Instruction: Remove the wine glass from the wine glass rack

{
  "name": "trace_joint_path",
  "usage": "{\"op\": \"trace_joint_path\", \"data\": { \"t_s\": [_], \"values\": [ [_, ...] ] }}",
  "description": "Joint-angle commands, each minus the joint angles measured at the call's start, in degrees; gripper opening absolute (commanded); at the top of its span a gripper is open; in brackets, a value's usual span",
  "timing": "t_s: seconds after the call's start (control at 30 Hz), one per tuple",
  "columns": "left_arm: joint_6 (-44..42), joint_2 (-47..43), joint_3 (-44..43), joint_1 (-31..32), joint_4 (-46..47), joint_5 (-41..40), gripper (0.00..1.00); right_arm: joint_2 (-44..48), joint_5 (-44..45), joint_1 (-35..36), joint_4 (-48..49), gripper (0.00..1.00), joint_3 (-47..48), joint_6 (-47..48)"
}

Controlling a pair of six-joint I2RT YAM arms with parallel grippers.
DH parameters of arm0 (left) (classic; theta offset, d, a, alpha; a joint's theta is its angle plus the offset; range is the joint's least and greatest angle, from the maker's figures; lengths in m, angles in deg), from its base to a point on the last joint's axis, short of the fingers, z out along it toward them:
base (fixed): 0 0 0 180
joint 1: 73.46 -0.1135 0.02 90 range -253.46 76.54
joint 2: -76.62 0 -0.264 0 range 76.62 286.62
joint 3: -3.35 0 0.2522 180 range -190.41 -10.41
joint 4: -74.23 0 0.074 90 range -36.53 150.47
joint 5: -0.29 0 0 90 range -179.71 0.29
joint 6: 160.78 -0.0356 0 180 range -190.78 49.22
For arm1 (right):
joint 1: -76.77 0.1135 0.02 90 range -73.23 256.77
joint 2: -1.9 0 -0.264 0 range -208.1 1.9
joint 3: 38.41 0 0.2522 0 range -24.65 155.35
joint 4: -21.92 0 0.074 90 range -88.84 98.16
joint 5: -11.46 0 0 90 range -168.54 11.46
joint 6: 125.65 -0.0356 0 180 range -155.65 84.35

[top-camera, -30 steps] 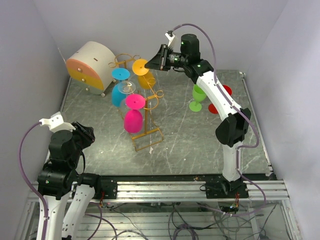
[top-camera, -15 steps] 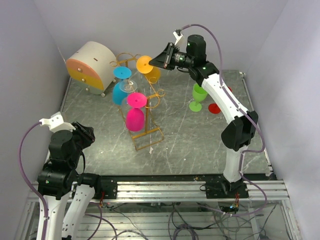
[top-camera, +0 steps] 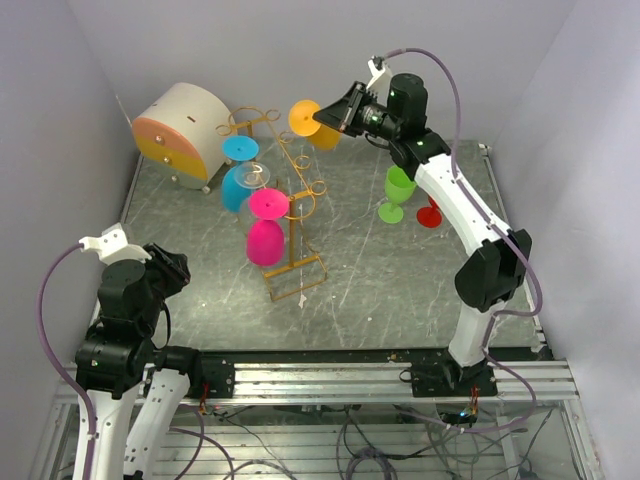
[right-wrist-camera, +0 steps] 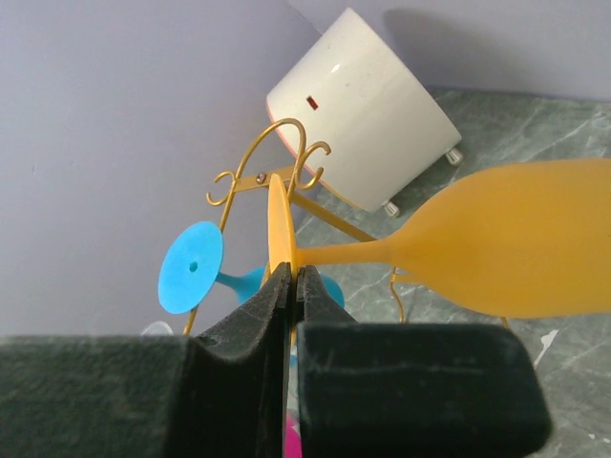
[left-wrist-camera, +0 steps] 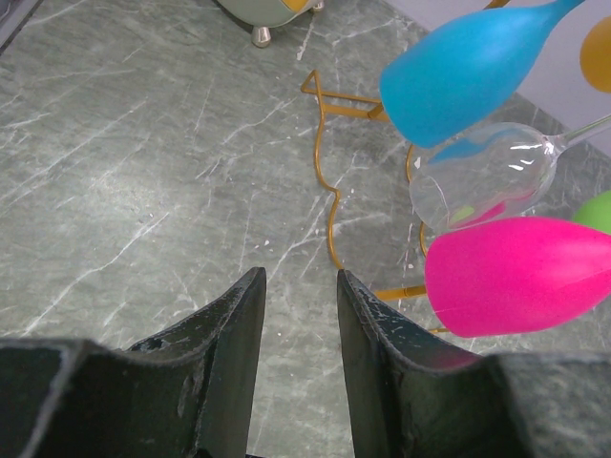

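Desk edges: grey marbled desk [top-camera: 400, 280] walled at the back and on both sides; metal rail along the near edge, where both arm bases are bolted.
Open room: bare surface between the near rail and the rack's base, and across the centre right up to the green glass [top-camera: 398, 190].
Crowded zone: back left, where the white-and-orange drum box [top-camera: 180, 125] sits just beside the hanging glasses.
Wine glass rack [top-camera: 316, 188]: gold wire, standing left of centre, rectangular base toward the near rail. A pink glass [top-camera: 266, 240], a blue glass [top-camera: 238, 185] and a clear glass [top-camera: 252, 175] hang on it, bowls down.
Wine glass [top-camera: 325, 137]: the orange one, in the air to the right of the rack's top scrolls, apart from the wire in the top view. It hangs upside down, stem about upright, foot up.
Right gripper [top-camera: 322, 117]: pinched shut on the thin foot disc of the orange glass, seen edge-on in the wrist view between the fingers [right-wrist-camera: 258, 310].
Right arm: stretched high toward the back wall, elbow over the desk's right side, wrist pointing left.
Right side: red glass [top-camera: 430, 216] on the desk just right of the green one, partly under the right forearm.
Left gripper [left-wrist-camera: 296, 315]: fingers parted, nothing between them, above bare desk.
Left arm: folded near its base at the near left corner, well apart from the rack.
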Motion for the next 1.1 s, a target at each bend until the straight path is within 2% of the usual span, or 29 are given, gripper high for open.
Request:
{"op": "trace_joint_path", "data": {
  "t_s": [0.0, 0.1, 0.2, 0.33, 0.43, 0.53, 0.67, 0.8, 0.97, 1.07],
  "values": [
    [0.1, 0.0, 0.1, 0.2, 1.2, 0.3, 0.47, 4.3, 2.9, -0.2, 3.0, 0.00, -3.0, 2.3],
    [0.1, 0.1, 0.1, 0.2, 1.3, 0.3, 0.47, 8.7, 5.6, 0.5, 3.2, 0.00, -6.1, 6.7],
    [0.1, 0.3, 0.0, 0.2, 1.3, 0.2, 0.48, 15.4, 13.1, 3.0, 1.5, 0.00, -10.4, 16.5],
    [-0.5, 0.8, 0.0, 0.2, 1.9, 1.0, 0.50, 25.4, 27.1, 12.1, -0.8, 0.00, -16.8, 29.9],
    [1.6, 2.3, -1.4, 0.2, 0.8, 4.5, 0.56, 33.6, 33.3, 17.6, -2.6, 0.00, -22.5, 36.8],
    [7.0, 3.9, -3.6, 0.2, 0.2, 12.0, 0.61, 41.1, 36.6, 22.5, -4.8, 0.00, -27.7, 41.5],
    [15.3, 6.1, -9.1, 0.2, 1.8, 22.6, 0.70, 50.2, 36.4, 27.6, -7.0, 0.00, -34.1, 44.7],
    [26.0, 8.4, -13.4, 0.2, 6.8, 35.7, 0.71, 55.5, 31.1, 29.2, -9.4, 0.00, -36.8, 44.2],
    [39.4, 10.2, -14.2, 0.2, 16.2, 47.6, 0.74, 54.5, 24.4, 29.5, -13.5, 0.00, -35.7, 43.7],
    [44.4, 11.0, -14.5, 0.2, 15.0, 51.0, 0.76, 53.8, 24.4, 30.3, -13.5, 0.00, -35.5, 44.2]
  ]
}}
